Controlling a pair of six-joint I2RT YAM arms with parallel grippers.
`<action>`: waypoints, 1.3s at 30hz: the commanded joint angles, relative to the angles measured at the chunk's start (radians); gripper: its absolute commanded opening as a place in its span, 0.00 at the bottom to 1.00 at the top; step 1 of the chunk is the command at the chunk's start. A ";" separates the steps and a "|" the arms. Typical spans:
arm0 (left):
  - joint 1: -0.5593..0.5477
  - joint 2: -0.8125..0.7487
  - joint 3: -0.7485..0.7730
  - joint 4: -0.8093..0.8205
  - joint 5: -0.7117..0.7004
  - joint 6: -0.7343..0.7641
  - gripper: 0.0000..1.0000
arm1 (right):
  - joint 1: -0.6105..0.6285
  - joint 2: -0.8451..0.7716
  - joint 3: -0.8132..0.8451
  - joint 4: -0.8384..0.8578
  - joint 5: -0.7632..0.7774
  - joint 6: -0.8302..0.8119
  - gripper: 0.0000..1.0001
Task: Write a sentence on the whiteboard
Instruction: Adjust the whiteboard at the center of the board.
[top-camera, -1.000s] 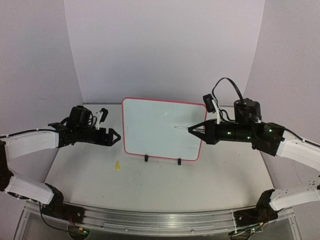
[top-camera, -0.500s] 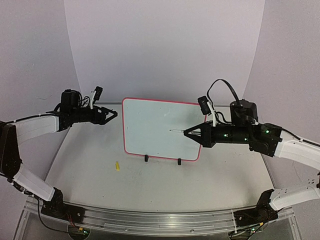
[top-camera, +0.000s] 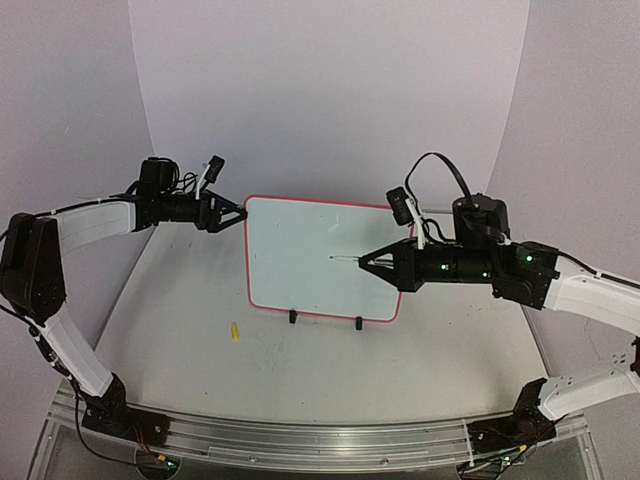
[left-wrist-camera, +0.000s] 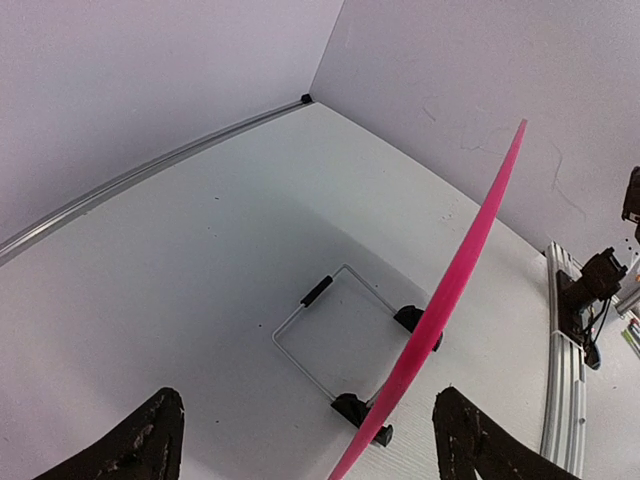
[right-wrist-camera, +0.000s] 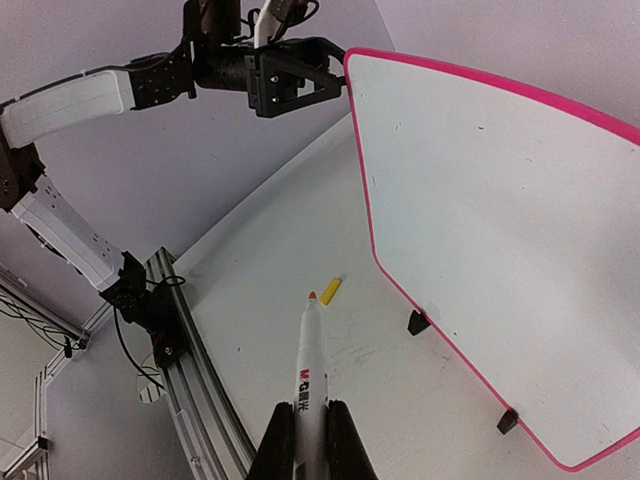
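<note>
Red-pink edging rims the whiteboard (top-camera: 300, 270), which stands upright on two black clip feet (top-camera: 293, 317) at the middle of the tabletop (top-camera: 180, 370) in the top view. Its white face is turned toward the bottom of the frame.

The left arm (top-camera: 90, 222) reaches in from the left edge of that view to the board's upper left corner. The left jaws stand wide open there. In the left wrist view the two dark fingertips (left-wrist-camera: 130, 450) sit at the bottom corners of the frame, and the board's pink edge runs up between them, touching neither.

The right arm (top-camera: 600, 290) comes in from the right. The right jaws are closed tight on a white marker (right-wrist-camera: 311, 375), which points toward the left of the top view, its tip in front of the centre of the board's face. From above I cannot tell whether the tip touches. In the right wrist view the tip shows against the tabletop, left of the board.

A small yellow piece (top-camera: 235, 331) lies on the tabletop, lower left of the board and well apart from both arms.
</note>
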 joint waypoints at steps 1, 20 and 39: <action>-0.001 0.018 0.066 -0.052 0.100 0.044 0.79 | 0.014 0.016 0.053 0.035 0.013 -0.015 0.00; -0.031 -0.011 0.001 0.008 0.192 -0.032 0.09 | 0.034 0.035 0.065 0.031 0.030 -0.020 0.00; -0.102 -0.124 -0.137 -0.004 0.111 -0.060 0.03 | 0.045 0.048 0.070 0.031 0.031 -0.032 0.00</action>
